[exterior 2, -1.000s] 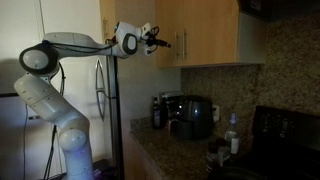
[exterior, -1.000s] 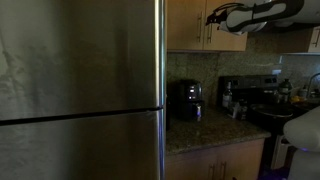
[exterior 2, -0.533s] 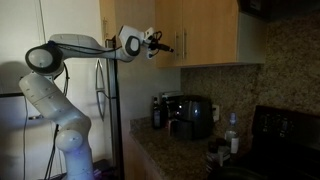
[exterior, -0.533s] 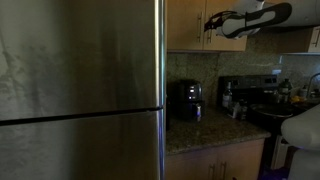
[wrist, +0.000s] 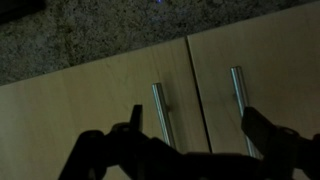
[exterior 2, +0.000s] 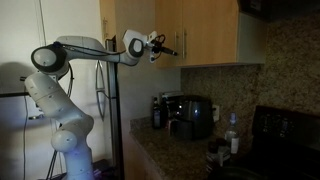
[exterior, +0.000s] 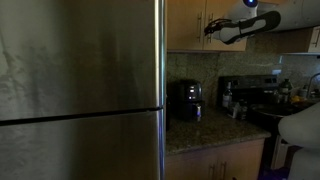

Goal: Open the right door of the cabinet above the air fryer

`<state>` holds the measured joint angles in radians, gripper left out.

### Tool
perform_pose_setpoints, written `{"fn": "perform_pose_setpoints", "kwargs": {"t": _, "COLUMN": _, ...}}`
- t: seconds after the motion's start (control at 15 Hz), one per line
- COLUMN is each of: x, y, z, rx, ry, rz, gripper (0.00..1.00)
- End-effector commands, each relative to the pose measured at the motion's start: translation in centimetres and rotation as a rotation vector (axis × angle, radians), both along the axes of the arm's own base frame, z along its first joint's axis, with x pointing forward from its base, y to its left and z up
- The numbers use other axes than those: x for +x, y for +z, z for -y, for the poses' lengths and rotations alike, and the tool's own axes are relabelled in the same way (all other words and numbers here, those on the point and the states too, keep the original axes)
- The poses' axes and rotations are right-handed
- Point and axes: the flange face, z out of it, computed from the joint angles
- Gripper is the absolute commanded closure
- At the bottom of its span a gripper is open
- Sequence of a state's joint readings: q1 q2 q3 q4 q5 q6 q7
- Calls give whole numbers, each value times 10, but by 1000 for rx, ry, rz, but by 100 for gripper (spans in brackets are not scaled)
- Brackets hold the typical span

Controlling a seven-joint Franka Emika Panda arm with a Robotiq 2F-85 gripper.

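The honey-brown wall cabinet [exterior: 190, 25] hangs above the black air fryer [exterior: 185, 100]; it also shows in an exterior view [exterior 2: 210, 30]. Both its doors are shut. The right door [exterior: 222, 44] is partly hidden by my arm. My gripper [exterior: 209, 30] is open and empty, close in front of the two metal handles where the doors meet, touching neither. In the wrist view my gripper [wrist: 200, 125] is a dark outline. Its fingers stand wide apart, with both handles [wrist: 160, 115] and the seam between the doors showing between them.
A tall steel fridge [exterior: 80, 90] fills the near side. The granite counter [exterior: 205, 130] carries a black-and-silver appliance [exterior: 230, 95] and bottles, with a stove [exterior: 270, 112] beyond. In an exterior view a black appliance [exterior 2: 192, 115] and bottles [exterior 2: 158, 110] stand under the cabinet.
My arm has reached further toward the cabinet doors. The gripper has come a little lower, level with the handles. The doors have not moved.
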<state>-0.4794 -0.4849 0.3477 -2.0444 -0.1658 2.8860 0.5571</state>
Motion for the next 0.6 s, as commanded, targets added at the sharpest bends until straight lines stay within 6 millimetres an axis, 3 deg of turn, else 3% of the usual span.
{"fn": "perform_pose_setpoints", "kwargs": {"t": 0.0, "x": 11, "y": 3, "z": 28, "rx": 39, "ry": -89, "rz": 53, "gripper": 0}}
{"fn": "perform_pose_setpoints", "kwargs": {"t": 0.2, "x": 21, "y": 8, "z": 48, "rx": 71, "ry": -132, "rz": 115, "gripper": 0}}
{"fn": "perform_pose_setpoints", "kwargs": {"t": 0.53, "x": 37, "y": 19, "z": 48, "rx": 114, "ry": -95, "rz": 197, "gripper": 0}}
